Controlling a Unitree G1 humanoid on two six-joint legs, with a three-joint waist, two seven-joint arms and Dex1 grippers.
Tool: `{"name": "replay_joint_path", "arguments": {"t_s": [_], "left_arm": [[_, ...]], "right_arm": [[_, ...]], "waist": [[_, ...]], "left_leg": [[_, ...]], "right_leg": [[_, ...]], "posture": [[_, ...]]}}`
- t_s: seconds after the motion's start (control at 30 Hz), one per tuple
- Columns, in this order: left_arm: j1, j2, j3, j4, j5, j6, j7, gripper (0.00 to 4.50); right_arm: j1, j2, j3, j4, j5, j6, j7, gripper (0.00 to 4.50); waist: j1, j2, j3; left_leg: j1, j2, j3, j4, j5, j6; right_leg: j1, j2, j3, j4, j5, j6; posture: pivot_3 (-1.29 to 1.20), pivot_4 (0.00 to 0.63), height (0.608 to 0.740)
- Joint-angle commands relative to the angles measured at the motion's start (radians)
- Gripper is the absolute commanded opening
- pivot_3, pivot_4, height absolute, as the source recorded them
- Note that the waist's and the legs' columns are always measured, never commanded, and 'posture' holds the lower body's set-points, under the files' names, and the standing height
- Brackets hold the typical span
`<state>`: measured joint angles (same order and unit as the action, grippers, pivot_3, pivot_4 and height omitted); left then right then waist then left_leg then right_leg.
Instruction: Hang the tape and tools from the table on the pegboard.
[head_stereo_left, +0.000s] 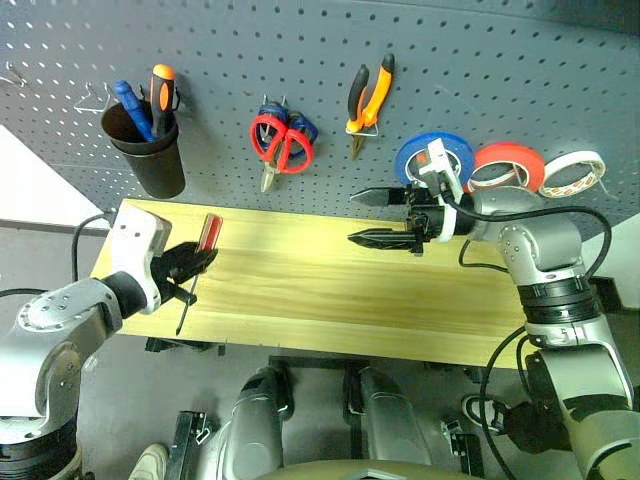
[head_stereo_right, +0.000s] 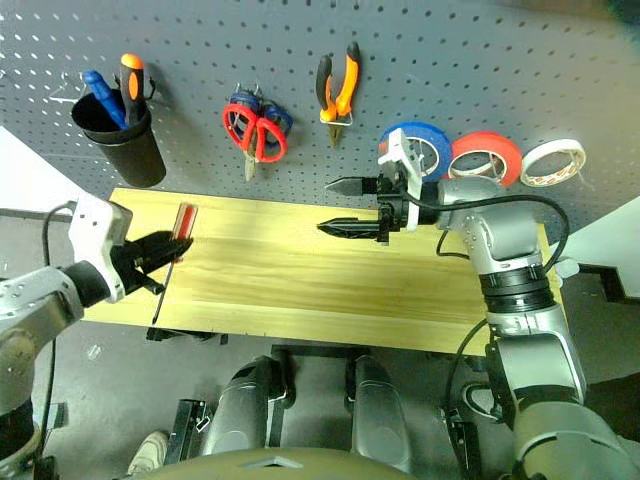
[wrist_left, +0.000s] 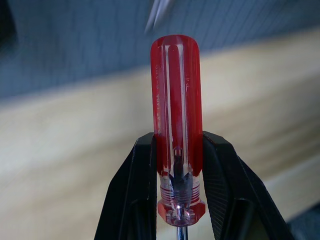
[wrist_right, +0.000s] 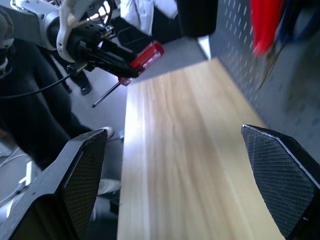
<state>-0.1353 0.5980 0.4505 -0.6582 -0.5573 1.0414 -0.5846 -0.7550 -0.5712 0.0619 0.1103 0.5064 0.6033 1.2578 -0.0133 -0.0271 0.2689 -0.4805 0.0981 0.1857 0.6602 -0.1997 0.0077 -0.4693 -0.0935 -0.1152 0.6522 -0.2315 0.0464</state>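
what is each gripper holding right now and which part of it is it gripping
The left gripper holds the red-handled screwdriver, pinched at the handle's lower end near the shaft. The right gripper is open and holds nothing.

The left gripper (head_stereo_left: 190, 263) is clamped on something slim. The right gripper (head_stereo_left: 375, 217) points sideways toward it, jaws spread wide, empty.

Long light yellow wooden table (head_stereo_left: 330, 285) with bare grain, standing just before the dark pegboard (head_stereo_left: 300, 60).

Silver-grey arms with black cables; white wrist blocks; black, textured gripper fingers (wrist_right: 82, 175).
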Motion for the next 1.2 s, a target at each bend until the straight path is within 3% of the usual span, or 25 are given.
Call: {"name": "replay_joint_path", "arguments": {"t_s": [0.03, 0.23, 0.53, 0.97, 1.2], "left_arm": [[-0.033, -0.059, 0.064, 0.017, -0.046, -0.177, -0.012, 0.9], [-0.06, -0.085, 0.057, 0.067, -0.067, -0.453, -0.101, 0.9], [-0.166, -0.069, 0.053, 0.195, -0.084, -0.65, -0.1, 0.9], [-0.58, -0.003, -0.007, 0.651, 0.138, -1.051, -0.023, 0.9], [-0.694, 0.003, -0.045, 0.896, 0.225, -1.211, 0.019, 0.9]], "right_arm": [[-0.034, -0.01, -0.063, -0.039, 0.067, 0.029, 0.001, 4.5], [-0.025, -0.044, -0.1, -0.068, 0.111, 0.057, 0.008, 4.5], [-0.07, -0.047, -0.177, -0.111, 0.177, 0.056, -0.037, 4.5], [-0.105, -0.005, -0.177, -0.082, 0.177, 0.015, -0.079, 4.5], [-0.09, -0.009, -0.176, -0.097, 0.178, 0.012, -0.092, 4.5]], "waist": [[0.0, 0.0, -0.012], [0.001, 0.0, -0.039], [-0.001, 0.002, -0.079], [-0.004, 0.002, -0.119], [-0.007, 0.002, -0.123]], "left_leg": [[0.0, 0.0, 0.0, 0.0, 0.0, 0.0], [0.001, 0.0, 0.002, 0.001, 0.0, 0.001], [0.003, 0.001, 0.001, 0.002, 0.001, 0.003], [0.003, 0.001, 0.001, 0.003, 0.002, 0.004], [0.004, 0.001, 0.001, 0.003, 0.002, 0.004]], "right_leg": [[0.001, 0.0, 0.0, -0.001, 0.0, 0.0], [0.003, 0.003, -0.001, -0.002, 0.0, 0.0], [0.005, 0.005, -0.001, -0.001, 0.0, 0.0], [0.006, 0.006, -0.002, -0.001, 0.001, 0.001], [0.007, 0.006, -0.001, 0.001, 0.0, 0.001]], "posture": [[0.04, 0.108, 0.73], [0.03, 0.087, 0.73], [0.01, 0.057, 0.73], [-0.01, 0.039, 0.73], [-0.03, 0.05, 0.73]]}}
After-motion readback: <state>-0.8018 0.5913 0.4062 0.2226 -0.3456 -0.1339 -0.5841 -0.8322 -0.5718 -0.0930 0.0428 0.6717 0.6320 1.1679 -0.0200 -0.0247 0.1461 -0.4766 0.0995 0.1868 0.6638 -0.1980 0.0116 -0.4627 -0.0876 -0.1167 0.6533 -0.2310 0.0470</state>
